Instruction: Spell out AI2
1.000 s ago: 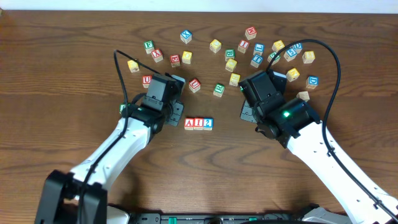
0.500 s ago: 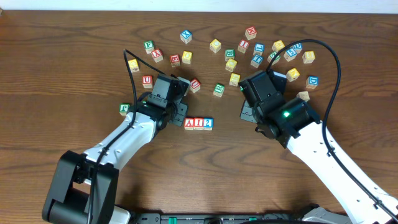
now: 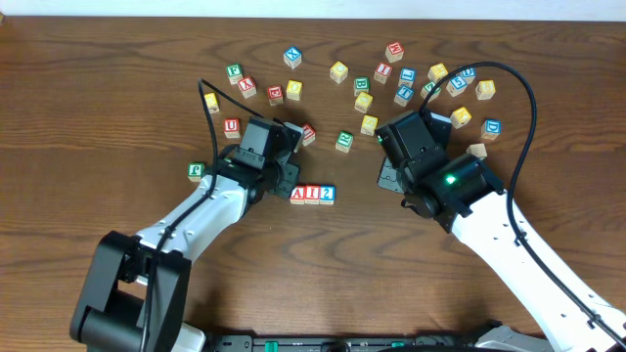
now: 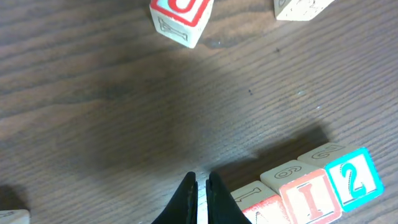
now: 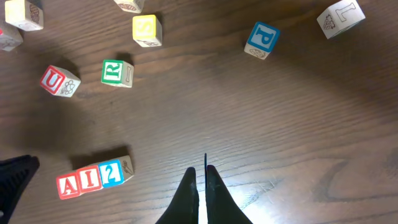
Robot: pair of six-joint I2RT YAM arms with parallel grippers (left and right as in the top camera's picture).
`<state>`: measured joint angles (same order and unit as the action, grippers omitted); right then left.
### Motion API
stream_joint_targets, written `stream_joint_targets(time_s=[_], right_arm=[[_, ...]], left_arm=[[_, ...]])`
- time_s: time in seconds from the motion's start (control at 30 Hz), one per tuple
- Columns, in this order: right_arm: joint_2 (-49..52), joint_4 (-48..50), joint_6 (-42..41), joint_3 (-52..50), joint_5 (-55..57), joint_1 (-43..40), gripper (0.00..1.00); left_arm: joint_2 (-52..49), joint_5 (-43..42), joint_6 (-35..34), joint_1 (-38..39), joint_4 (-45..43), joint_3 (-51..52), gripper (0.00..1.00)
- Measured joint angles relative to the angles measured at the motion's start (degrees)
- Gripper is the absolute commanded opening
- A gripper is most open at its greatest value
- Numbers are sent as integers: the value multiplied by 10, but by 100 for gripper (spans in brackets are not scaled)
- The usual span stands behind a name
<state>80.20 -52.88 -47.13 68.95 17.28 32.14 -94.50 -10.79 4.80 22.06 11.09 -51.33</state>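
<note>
Three cubes stand touching in a row reading A I 2: red A [image 3: 298, 194], red I [image 3: 312, 194] and blue 2 [image 3: 327, 194]. My left gripper [image 3: 284, 183] is shut and holds nothing. In the left wrist view its tips [image 4: 199, 178] sit just left of the A [image 4: 267, 213], beside the I [image 4: 309, 196] and the 2 [image 4: 352, 180]. Well to the right of the row, my right gripper [image 3: 388, 178] is shut and empty. In the right wrist view its tips [image 5: 199, 169] hang over bare wood, with the A [image 5: 67, 185], I [image 5: 89, 179] and 2 [image 5: 111, 173] at lower left.
Several loose letter cubes lie scattered across the back of the table [image 3: 88, 117], among them a red U [image 5: 59, 81], a green R [image 5: 115, 73], a yellow S [image 5: 147, 29] and a blue P [image 5: 261, 39]. A green cube [image 3: 198, 170] sits left of my left arm.
My left gripper has shifted right, closer to the A end of the row. The right arm and the three cubes have not moved.
</note>
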Motion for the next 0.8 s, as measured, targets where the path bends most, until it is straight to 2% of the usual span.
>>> stream_joint_targets(time_s=[0.8], right_arm=[[0, 0, -4, 0, 0, 3, 1]], left_arm=[[-23, -9, 2, 11, 28, 0, 7]])
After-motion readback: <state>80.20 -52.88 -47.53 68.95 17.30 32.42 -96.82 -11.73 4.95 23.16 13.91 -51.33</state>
